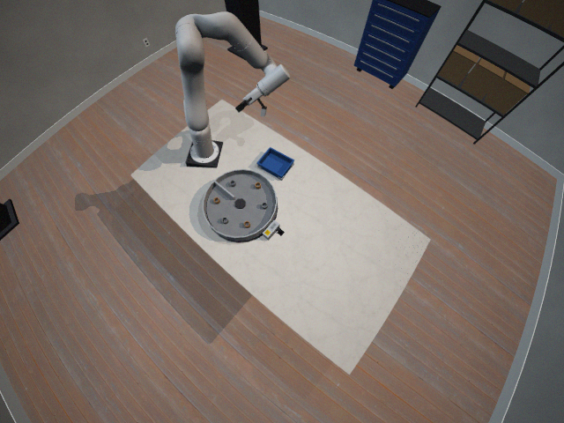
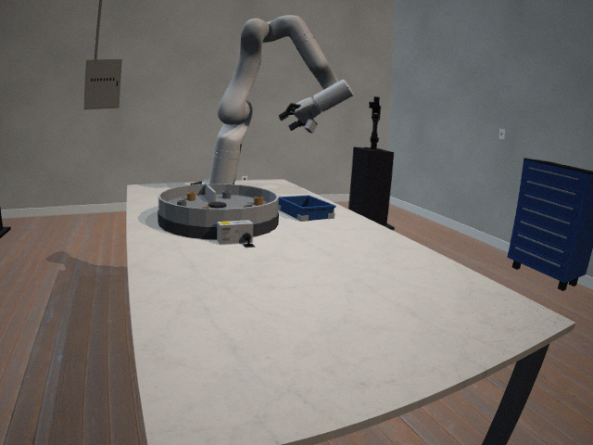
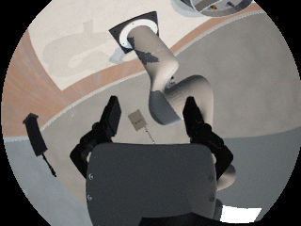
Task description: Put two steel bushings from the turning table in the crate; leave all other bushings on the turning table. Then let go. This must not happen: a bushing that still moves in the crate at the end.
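Note:
The round grey turning table [image 1: 273,200] [image 2: 191,210] stands on the white table [image 1: 318,273] [image 2: 287,311]. It carries three grey steel bushings [image 1: 232,183] [image 1: 263,205] [image 1: 224,220]. It also carries three brass bushings [image 1: 257,185] [image 1: 216,200] [image 1: 246,224]. The blue crate [image 1: 275,162] [image 2: 292,206] is empty and stands right beside the turning table. My gripper [image 1: 241,106] [image 2: 289,118] [image 3: 151,104] is open and empty. It hangs high in the air near the arm's base, behind the crate and well away from the bushings.
A grey control box [image 1: 270,232] [image 2: 234,231] sits at the turning table's front rim, and a fixed bar [image 1: 223,188] lies across its disc. A black pedestal [image 2: 371,184] stands beyond the crate. A blue drawer cabinet [image 1: 394,36] [image 2: 550,230] and a shelf rack [image 1: 496,68] stand by the walls.

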Robot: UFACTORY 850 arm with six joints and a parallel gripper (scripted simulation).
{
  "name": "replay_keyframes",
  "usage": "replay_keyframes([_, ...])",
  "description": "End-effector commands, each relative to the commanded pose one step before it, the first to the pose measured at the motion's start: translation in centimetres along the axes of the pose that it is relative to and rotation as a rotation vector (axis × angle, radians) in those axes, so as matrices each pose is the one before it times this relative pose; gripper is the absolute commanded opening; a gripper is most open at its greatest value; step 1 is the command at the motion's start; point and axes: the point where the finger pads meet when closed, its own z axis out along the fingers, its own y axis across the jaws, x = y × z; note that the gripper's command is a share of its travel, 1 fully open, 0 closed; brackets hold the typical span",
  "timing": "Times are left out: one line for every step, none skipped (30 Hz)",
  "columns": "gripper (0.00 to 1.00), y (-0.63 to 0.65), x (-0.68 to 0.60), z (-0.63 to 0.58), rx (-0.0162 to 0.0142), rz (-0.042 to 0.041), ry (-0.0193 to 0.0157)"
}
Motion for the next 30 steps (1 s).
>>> replay_keyframes([1.00, 0.003, -0.006, -0.061, 0.00086, 0.00000, 0.00103])
replay_keyframes([1.00, 0.000, 0.000, 0.000, 0.00000, 0.00000, 0.00000])
replay_keyframes([1.00, 0.000, 0.000, 0.000, 0.00000, 0.00000, 0.00000])
replay_keyframes([1.00, 0.000, 0.000, 0.000, 0.00000, 0.00000, 0.00000])
replay_keyframes([1.00, 0.000, 0.000, 0.000, 0.00000, 0.00000, 0.00000])
replay_keyframes([1.00, 0.000, 0.000, 0.000, 0.00000, 0.00000, 0.00000])
replay_keyframes([1.00, 0.000, 0.000, 0.000, 0.00000, 0.00000, 0.00000])
replay_keyframes([1.00, 0.000, 0.000, 0.000, 0.00000, 0.00000, 0.00000])
replay_keyframes([1.00, 0.000, 0.000, 0.000, 0.00000, 0.00000, 0.00000])
replay_keyframes([1.00, 0.000, 0.000, 0.000, 0.00000, 0.00000, 0.00000])
replay_keyframes([1.00, 0.000, 0.000, 0.000, 0.00000, 0.00000, 0.00000])
replay_keyframes([1.00, 0.000, 0.000, 0.000, 0.00000, 0.00000, 0.00000])
replay_keyframes([1.00, 0.000, 0.000, 0.000, 0.00000, 0.00000, 0.00000])
replay_keyframes([1.00, 0.000, 0.000, 0.000, 0.00000, 0.00000, 0.00000])
replay_keyframes([1.00, 0.000, 0.000, 0.000, 0.00000, 0.00000, 0.00000])
replay_keyframes([1.00, 0.000, 0.000, 0.000, 0.00000, 0.00000, 0.00000])
replay_keyframes([1.00, 0.000, 0.000, 0.000, 0.00000, 0.00000, 0.00000])
replay_keyframes([1.00, 0.003, 0.009, 0.004, 0.00047, 0.00012, -0.00005])
replay_keyframes([1.00, 0.018, 0.059, 0.024, 0.00308, 0.00077, -0.00036])
replay_keyframes([1.00, 0.047, 0.149, 0.061, 0.00784, 0.00198, -0.00088])
replay_keyframes([1.00, 0.088, 0.271, 0.111, 0.01425, 0.00369, -0.00150])
replay_keyframes([1.00, 0.139, 0.416, 0.167, 0.02182, 0.00586, -0.00203])
replay_keyframes([1.00, 0.201, 0.575, 0.226, 0.03009, 0.00852, -0.00227])
replay_keyframes([1.00, 0.274, 0.743, 0.282, 0.03862, 0.01168, -0.00199])
replay_keyframes([1.00, 0.360, 0.912, 0.331, 0.04697, 0.01537, -0.00099])
replay_keyframes([1.00, 0.459, 1.077, 0.368, 0.05473, 0.01957, 0.00090])
replay_keyframes([1.00, 0.257, 0.570, 0.180, 0.02852, 0.01092, 0.00138])
replay_keyframes([1.00, 0.302, 0.644, 0.196, 0.03188, 0.01283, 0.00230])
replay_keyframes([1.00, 0.348, 0.710, 0.205, 0.03467, 0.01472, 0.00344])
replay_keyframes([1.00, 0.355, 0.695, 0.190, 0.03339, 0.01495, 0.00427])
